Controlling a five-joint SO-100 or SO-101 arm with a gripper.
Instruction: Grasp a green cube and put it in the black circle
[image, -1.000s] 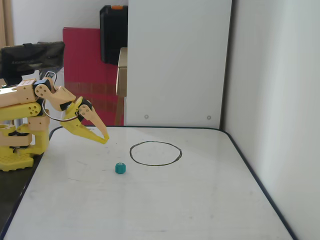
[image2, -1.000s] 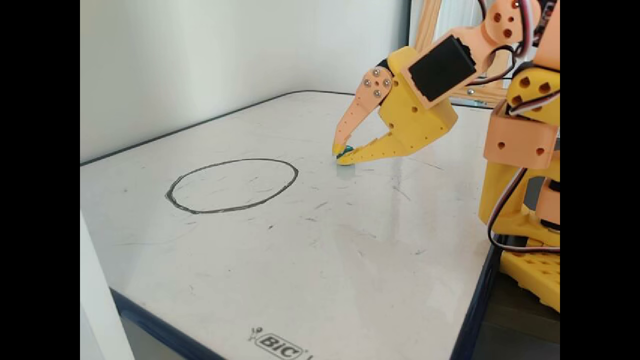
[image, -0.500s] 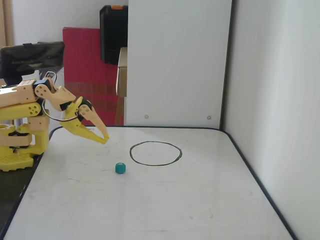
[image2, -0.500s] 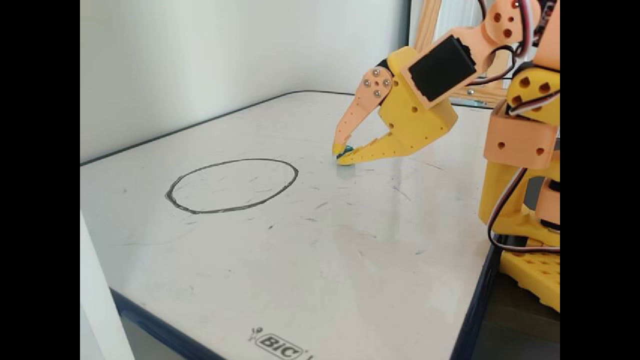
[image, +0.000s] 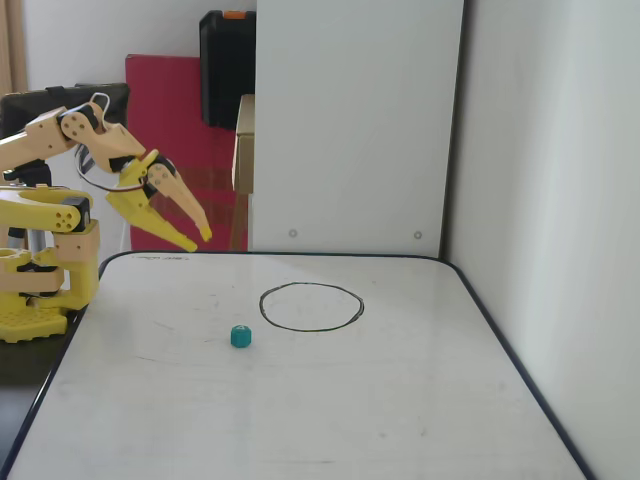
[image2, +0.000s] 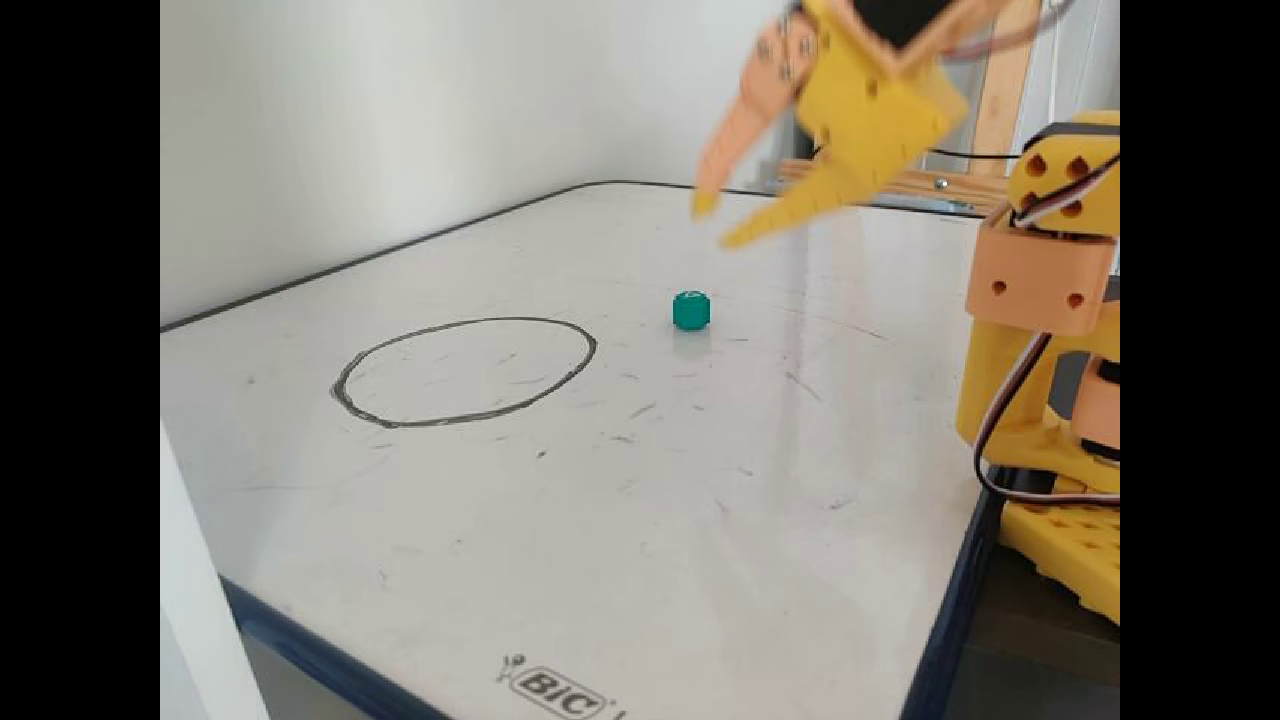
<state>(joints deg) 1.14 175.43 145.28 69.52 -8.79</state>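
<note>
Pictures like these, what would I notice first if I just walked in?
Probably the yellow robot arm at the edge of the whiteboard, its gripper open in the air. Next, the little green cube sitting alone on the board, just outside the black circle drawn beside it.
</note>
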